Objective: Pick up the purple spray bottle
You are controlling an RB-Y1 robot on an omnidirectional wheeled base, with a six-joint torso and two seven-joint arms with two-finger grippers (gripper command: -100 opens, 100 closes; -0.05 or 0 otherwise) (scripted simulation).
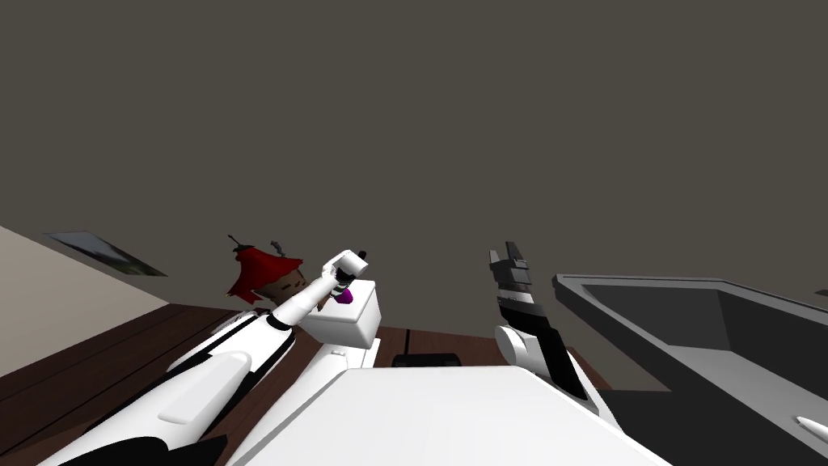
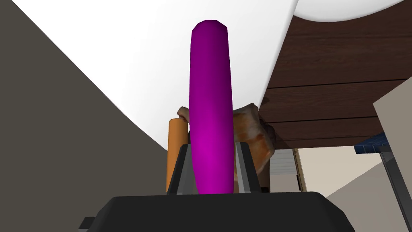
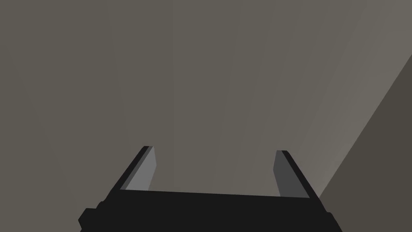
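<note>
Left wrist view, item one: purple spray bottle [image 2: 210, 108], a smooth purple body clamped in the left gripper [image 2: 213, 145], whose two fingers press its sides. Just behind the bottle are an orange cylinder [image 2: 176, 149] and a brown lumpy object [image 2: 253, 133].

Head view: the left hand sits over a white box [image 1: 356, 319]. The bottle shows as a purple spot at the hand's six o'clock, at the box's top edge; contact with the box cannot be told. A red-topped object [image 1: 263, 267] lies at the hand's nine o'clock. The right gripper [image 1: 509, 255] is at three o'clock, well apart, pointing up, fingers spread wide. A grey basin [image 1: 647, 324] lies at its four o'clock. Dark wood floor [image 1: 121, 356] lies beneath.
</note>
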